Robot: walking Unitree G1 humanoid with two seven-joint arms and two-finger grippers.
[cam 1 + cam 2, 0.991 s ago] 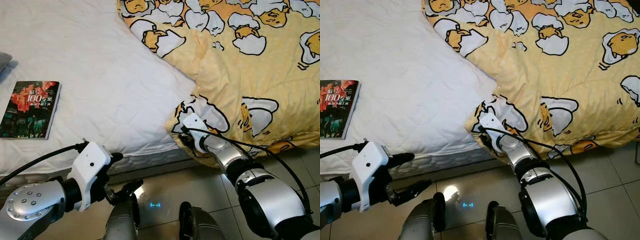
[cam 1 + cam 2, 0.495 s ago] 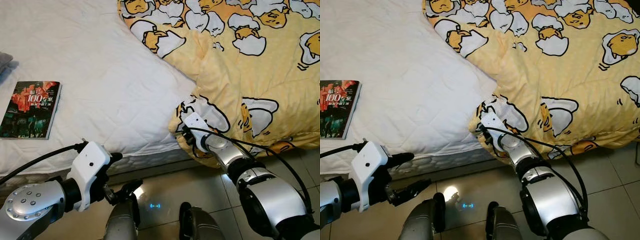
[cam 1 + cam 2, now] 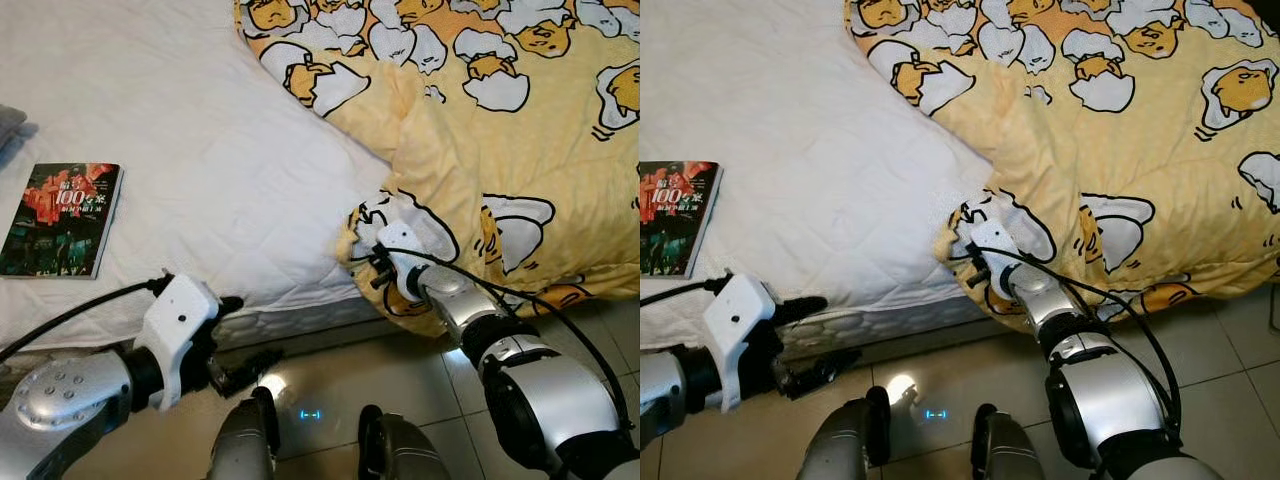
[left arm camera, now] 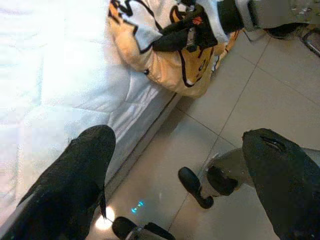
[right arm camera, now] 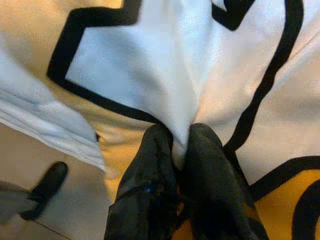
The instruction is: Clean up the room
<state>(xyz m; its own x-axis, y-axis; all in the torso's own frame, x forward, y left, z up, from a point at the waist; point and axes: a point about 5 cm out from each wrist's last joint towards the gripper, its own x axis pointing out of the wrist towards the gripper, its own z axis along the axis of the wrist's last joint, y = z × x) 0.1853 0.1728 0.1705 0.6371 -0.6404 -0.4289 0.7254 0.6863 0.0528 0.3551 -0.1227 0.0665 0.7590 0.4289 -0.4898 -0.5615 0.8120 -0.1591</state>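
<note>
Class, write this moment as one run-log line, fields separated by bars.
right pincer: shut on quilt corner at bed edge | left pincer: open, over floor beside mattress | book: on mattress

one blanket [image 3: 500,150], one book [image 3: 62,220], one mattress [image 3: 200,180].

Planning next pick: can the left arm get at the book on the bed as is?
Probably yes. The left tool is open, holds nothing and hangs at the mattress edge; the book lies flat nearby with bare sheet between.
</note>
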